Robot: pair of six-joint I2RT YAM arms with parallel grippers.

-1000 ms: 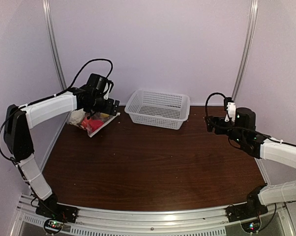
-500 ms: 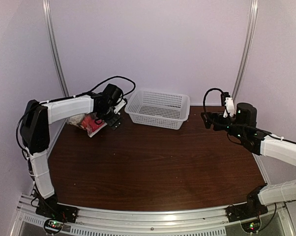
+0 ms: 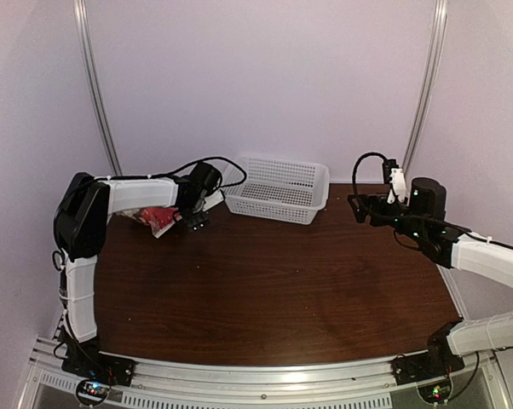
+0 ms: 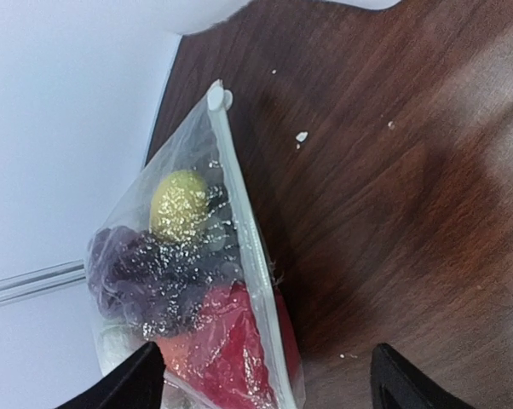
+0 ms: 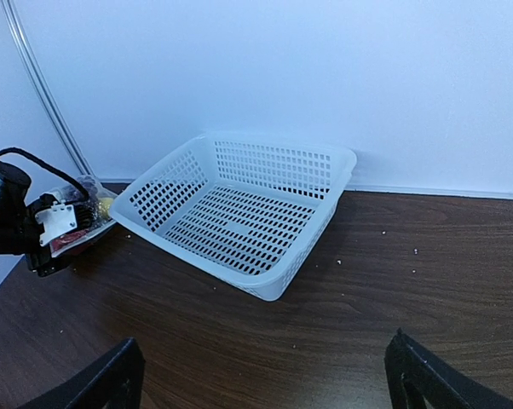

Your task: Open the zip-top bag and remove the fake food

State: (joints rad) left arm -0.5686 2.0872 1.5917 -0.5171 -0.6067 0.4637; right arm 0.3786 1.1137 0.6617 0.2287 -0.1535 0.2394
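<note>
left gripper (image 4: 265,385): mine; jaws stand wide apart, low over the table (image 3: 265,290) at its far-left corner. The near end of the zip-top bag (image 4: 197,281) lies between my fingers (image 4: 133,382). I see no grip on it.
zip-top bag: clear crinkly pouch, lying flat in the far-left corner of the table, close against the left wall (image 4: 60,128). Its white zip strip runs along the side that faces the table's middle. Whether the strip is sealed, I cannot tell.
fake food: all inside the bag. A yellow piece (image 4: 179,204) sits nearest the bag's far tip, a dark purple grape bunch (image 4: 137,277) below it, and a red piece (image 4: 235,354) against the zip strip at my end.
basket (image 3: 278,189): white lattice plastic, at the middle of the table's far edge, just right of my left gripper.
right gripper (image 5: 269,383): mine; jaws spread wide with nothing between them, held above the far-right part of the table, facing the basket, well apart from the bag.
specks (image 4: 301,136): a few small white crumbs on the table beside the bag.
</note>
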